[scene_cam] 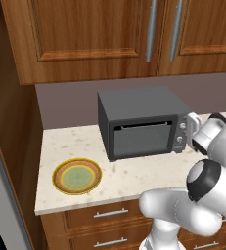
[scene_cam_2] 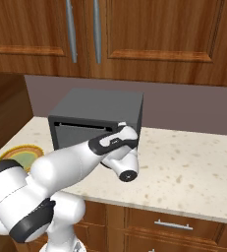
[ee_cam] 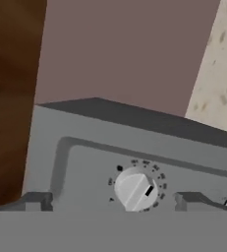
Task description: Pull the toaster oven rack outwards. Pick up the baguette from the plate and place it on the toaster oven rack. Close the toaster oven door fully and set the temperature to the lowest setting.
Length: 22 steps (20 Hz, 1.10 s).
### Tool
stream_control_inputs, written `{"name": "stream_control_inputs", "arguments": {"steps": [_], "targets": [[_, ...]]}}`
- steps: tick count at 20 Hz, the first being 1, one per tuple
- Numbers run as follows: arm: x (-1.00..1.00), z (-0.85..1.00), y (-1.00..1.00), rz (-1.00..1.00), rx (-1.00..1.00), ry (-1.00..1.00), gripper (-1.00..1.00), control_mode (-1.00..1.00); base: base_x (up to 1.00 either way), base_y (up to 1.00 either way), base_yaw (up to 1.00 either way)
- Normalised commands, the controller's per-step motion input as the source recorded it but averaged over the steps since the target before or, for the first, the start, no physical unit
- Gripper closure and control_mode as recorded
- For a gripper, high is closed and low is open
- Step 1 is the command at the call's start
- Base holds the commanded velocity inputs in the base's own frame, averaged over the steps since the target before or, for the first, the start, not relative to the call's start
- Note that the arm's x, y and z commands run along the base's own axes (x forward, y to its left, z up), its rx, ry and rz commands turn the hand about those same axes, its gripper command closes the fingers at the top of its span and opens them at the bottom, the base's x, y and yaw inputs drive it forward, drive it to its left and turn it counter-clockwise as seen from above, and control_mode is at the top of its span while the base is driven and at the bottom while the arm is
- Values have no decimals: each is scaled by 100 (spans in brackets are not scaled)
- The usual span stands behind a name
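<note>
One toaster oven point(scene_cam: 139, 122) stood at frame centre in the left base view, its single toaster oven door point(scene_cam: 143, 138) raised almost shut. One plate point(scene_cam: 77, 176) lay lower left on the counter point(scene_cam: 129, 178). The gripper point(ee_cam: 113, 201) was spread wide, grasping nothing, straddling one white knob point(ee_cam: 133, 189).
</note>
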Motion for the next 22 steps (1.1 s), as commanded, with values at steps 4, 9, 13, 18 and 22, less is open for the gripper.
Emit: {"name": "stream_control_inputs", "arguments": {"steps": [4,9,13,18,22], "targets": [[3,0,-13,0,11,3,-100,-100,0,0,0],[2,0,0,0,1,12,-100,-100,0,0,0],[0,0,18,0,1,14,-100,-100,0,0,0],[0,0,0,0,5,1,-100,-100,0,0,0],[0,-6,0,0,21,0,-100,-100,0,0,0]]}}
